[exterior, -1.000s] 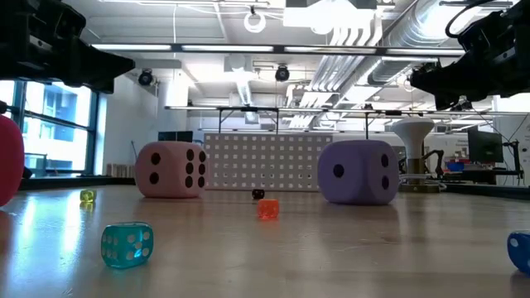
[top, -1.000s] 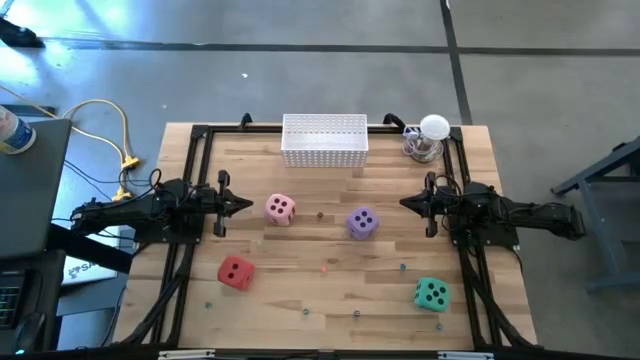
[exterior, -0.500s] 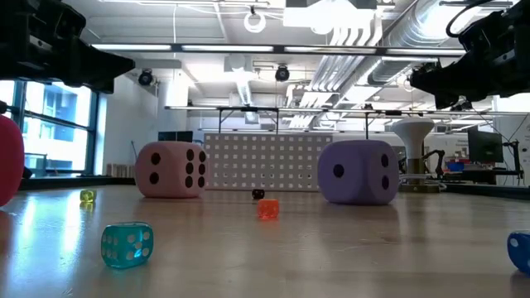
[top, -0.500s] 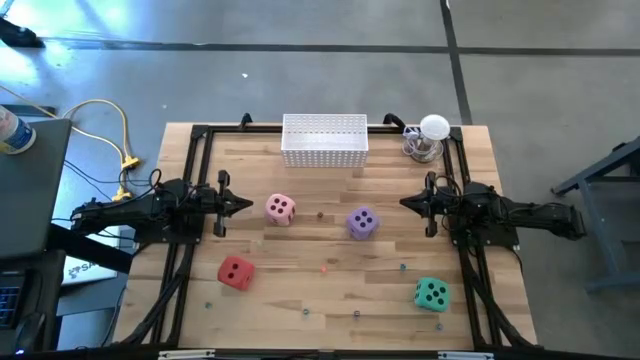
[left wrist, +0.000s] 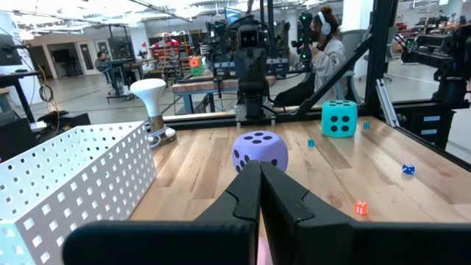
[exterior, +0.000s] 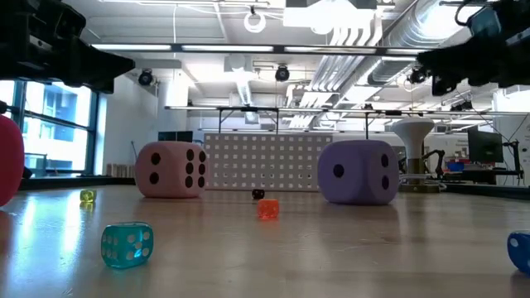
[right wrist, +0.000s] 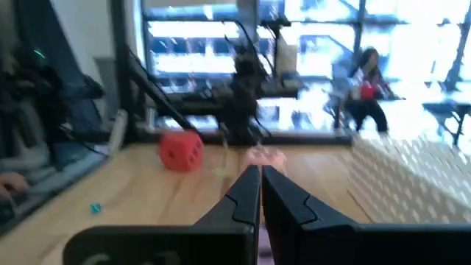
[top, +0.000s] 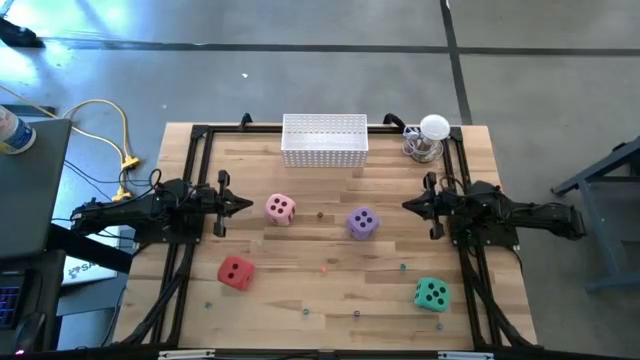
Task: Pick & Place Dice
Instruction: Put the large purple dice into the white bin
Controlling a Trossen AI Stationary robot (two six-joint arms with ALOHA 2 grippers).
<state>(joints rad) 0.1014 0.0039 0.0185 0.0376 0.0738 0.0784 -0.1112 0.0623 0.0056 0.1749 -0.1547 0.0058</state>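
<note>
Both my grippers are pinched shut on nothing: my left gripper (top: pixel 244 204) hangs above the table's left side, nose toward the middle, and my right gripper (top: pixel 408 205) mirrors it from the right. I judge this a ready pose with no die chosen yet, each arm clear of the cubes so the way to them is open.

Nearest my left fingers sits the pink soft cube with dark pips (top: pixel 280 209), just beside the tip. The purple soft cube with dark pips (top: pixel 362 222) rests near the table's centre, between the two arms and closer to my right one. The red soft cube (top: pixel 235 272) lies toward the front left, the teal-green soft cube (top: pixel 432 293) toward the front right, all four well apart and resting flat.

Behind them, at the far edge, stands a white perforated basket (top: pixel 324 141), probably where they belong. Tiny hard dice, among them a translucent blue one (exterior: pixel 127 244), speckle the wooden table (top: pixel 300 250).
</note>
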